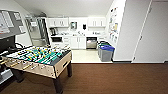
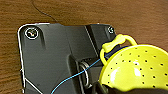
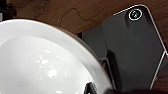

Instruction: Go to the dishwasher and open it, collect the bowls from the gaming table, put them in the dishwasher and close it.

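Observation:
The dishwasher (image 1: pixel 91 42), with its steel front, stands far ahead among white cabinets in the kitchen nook; its door is shut. The gaming table is the foosball table on the left. My left gripper (image 2: pixel 100 88) is shut on the rim of a yellow-green perforated bowl (image 2: pixel 135 67) with a loop handle, which hangs over the wooden floor. My right gripper (image 3: pixel 93 88) is shut on the edge of a glossy white bowl (image 3: pixel 37 62), also above the floor.
A green-field foosball table (image 1: pixel 37 58) with rods stands close on the left. Grey bins with blue lids (image 1: pixel 106 51) sit at the right of the nook entrance. A white wall corner (image 1: pixel 125 32) is beside them. Brown wood floor (image 1: pixel 112 77) lies ahead, then pale tiles.

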Motion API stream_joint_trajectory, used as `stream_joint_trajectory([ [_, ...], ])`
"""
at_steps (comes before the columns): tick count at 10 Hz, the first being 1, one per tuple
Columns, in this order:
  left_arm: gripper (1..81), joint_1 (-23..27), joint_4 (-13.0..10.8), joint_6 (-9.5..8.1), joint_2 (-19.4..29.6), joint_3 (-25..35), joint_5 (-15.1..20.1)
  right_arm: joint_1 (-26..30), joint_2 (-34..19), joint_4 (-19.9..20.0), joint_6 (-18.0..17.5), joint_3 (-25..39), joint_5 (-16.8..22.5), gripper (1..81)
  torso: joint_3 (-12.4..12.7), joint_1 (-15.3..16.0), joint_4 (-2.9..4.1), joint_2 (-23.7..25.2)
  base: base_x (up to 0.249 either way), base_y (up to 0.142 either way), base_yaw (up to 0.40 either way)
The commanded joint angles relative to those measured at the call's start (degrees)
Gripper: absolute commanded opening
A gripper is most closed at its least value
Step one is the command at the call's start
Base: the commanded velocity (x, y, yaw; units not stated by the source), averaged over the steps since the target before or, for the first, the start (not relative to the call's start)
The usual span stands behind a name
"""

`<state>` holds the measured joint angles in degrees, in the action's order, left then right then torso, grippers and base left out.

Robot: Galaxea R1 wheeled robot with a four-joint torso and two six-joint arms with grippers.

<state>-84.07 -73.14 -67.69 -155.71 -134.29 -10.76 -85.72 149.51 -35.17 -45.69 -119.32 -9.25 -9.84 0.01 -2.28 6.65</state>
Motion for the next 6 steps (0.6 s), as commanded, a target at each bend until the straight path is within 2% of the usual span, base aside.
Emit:
stream_joint_trajectory([
  [1,1.0,2.7,-0.6,0.02,1.2,0.6,0.8,2.8,-1.1,-1.3,0.2,1.4,0.2,1.0,0.0,0.0,0.00,0.0,0.168,-0.066,0.000],
  [2,1.0,2.8,-0.6,0.02,1.2,0.6,0.8,2.9,-1.1,-1.3,0.2,1.4,0.2,1.0,0.0,0.0,0.00,0.0,0.168,-0.061,0.000],
  [6,1.0,2.7,-0.6,0.02,1.3,0.6,0.8,2.9,-1.1,-1.3,0.2,1.4,0.2,1.0,0.0,0.0,0.00,0.0,0.168,0.000,0.000],
])
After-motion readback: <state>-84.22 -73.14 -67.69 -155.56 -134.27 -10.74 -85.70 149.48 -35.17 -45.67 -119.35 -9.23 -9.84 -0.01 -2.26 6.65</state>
